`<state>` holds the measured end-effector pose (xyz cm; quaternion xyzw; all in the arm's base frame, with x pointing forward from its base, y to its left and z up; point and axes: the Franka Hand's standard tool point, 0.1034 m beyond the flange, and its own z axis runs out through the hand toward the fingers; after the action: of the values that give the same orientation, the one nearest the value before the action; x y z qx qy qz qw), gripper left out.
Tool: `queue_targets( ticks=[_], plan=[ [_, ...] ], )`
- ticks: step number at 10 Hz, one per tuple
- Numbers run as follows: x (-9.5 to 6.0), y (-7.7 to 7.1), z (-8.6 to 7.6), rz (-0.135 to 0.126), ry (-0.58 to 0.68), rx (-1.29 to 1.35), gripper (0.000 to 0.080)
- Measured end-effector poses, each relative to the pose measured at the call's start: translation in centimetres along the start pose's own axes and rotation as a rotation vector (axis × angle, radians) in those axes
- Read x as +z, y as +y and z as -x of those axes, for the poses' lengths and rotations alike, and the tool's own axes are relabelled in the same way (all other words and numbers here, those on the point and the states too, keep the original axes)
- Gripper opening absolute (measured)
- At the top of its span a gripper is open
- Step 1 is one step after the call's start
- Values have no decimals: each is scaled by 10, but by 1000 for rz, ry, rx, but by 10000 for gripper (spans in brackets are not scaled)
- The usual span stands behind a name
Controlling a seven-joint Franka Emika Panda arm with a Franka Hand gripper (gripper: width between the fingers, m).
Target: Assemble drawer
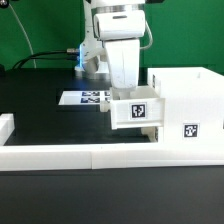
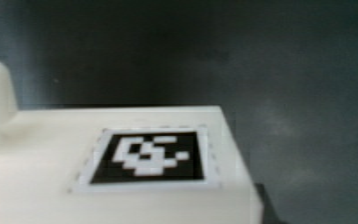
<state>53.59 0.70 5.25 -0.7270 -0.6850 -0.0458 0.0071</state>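
In the exterior view my gripper (image 1: 125, 90) reaches down into a small white open-top tray (image 1: 135, 112) with a black-and-white tag on its front. The tray hangs above the black table, its far side against the open face of the tall white box shell (image 1: 185, 95), which carries its own tag low on the front. My fingertips are hidden behind the tray's wall, and the tray stays up under them. The wrist view shows a white tray surface (image 2: 51, 150) with a tag, close and blurred, and no fingers. A second tray is closed below the first.
A long low white border wall (image 1: 90, 155) runs along the front, with a short end piece (image 1: 5, 126) at the exterior view's left. The marker board (image 1: 85, 98) lies flat on the table behind the tray. A green backdrop and cables stand at the back.
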Motion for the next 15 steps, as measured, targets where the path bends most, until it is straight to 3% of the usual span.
queue_targets(
  ticks=[10,12,15],
  plan=[
    [0,2,0,9,-20,-44,42],
    [1,3,-2,30,-18,-57,42],
    [3,1,-7,40,-33,-28,42]
  ],
)
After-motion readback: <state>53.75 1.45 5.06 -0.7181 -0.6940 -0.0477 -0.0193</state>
